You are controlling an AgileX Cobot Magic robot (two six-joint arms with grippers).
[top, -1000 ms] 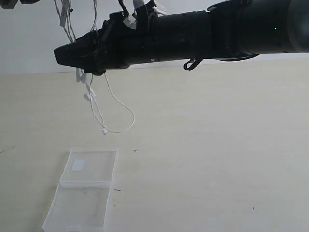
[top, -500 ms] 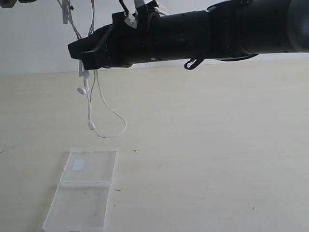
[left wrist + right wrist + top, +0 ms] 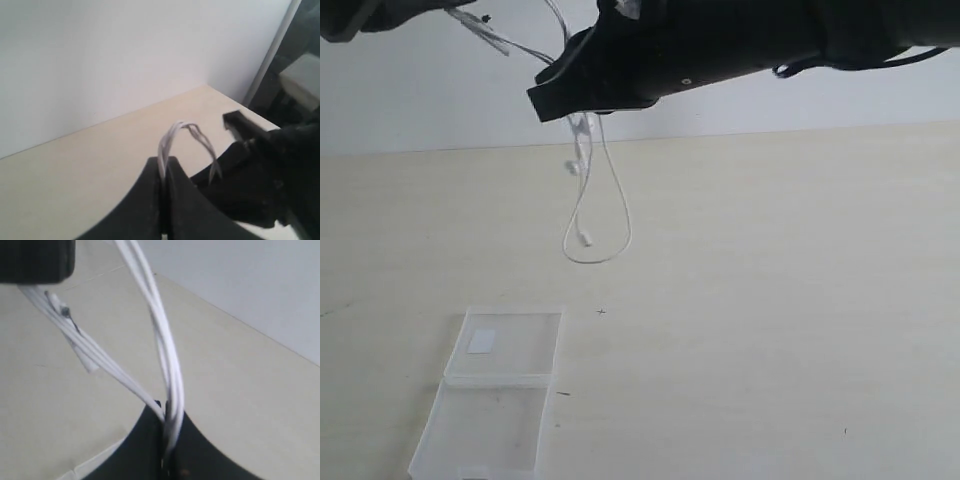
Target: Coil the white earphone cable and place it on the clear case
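Note:
The white earphone cable (image 3: 617, 196) hangs in a long loop over the table, with one end (image 3: 585, 238) dangling inside the loop. My right gripper (image 3: 552, 99) is shut on a bunch of its strands (image 3: 167, 360) high above the table. From there the strands run across to my left gripper (image 3: 365, 14) at the upper left, which is shut on them too (image 3: 164, 161). The cable (image 3: 186, 128) arcs from the left jaws toward the black right gripper (image 3: 250, 175). The clear case (image 3: 498, 392) lies open on the table below, white label (image 3: 481, 341) on its far half.
The pale wooden table (image 3: 770, 300) stretches to the right of the case, and a white wall (image 3: 440, 100) stands behind it. The thick black right arm (image 3: 750, 35) spans the top of the exterior view.
My right gripper has shut on the cable strands and moved to the right. The hanging loop swung right with it. The left gripper stayed shut.

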